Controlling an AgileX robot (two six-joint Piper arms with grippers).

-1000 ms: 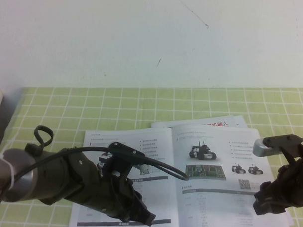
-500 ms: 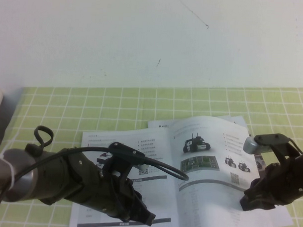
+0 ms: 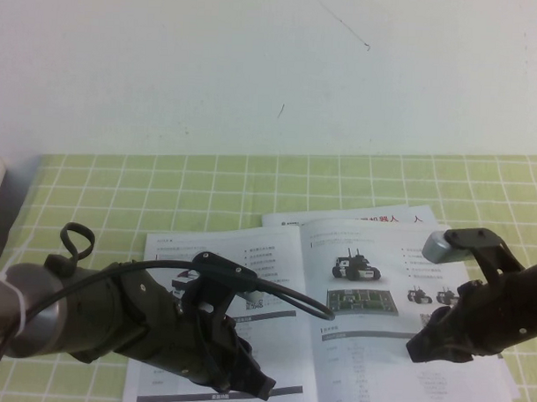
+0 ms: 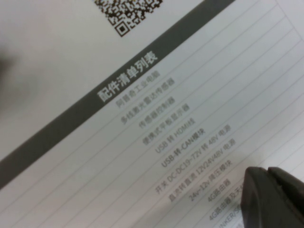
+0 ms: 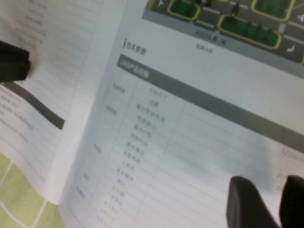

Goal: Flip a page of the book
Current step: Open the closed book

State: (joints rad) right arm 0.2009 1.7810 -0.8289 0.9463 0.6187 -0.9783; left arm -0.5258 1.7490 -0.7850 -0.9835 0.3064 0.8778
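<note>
Since the previous frame, the page (image 3: 396, 347) had dropped flatter while the right gripper (image 3: 419, 347) slid inward over it, fingers nearly clenched. Left gripper (image 3: 260, 388) pressed the book (image 3: 248, 280) beneath its clenched fingertips.

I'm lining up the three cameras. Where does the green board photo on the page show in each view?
High view: green board photo mid-page, between left gripper and right gripper.
Left wrist view: not in it.
Right wrist view: along one edge.
Shared landmark: the grey table bar beside the photo.
</note>
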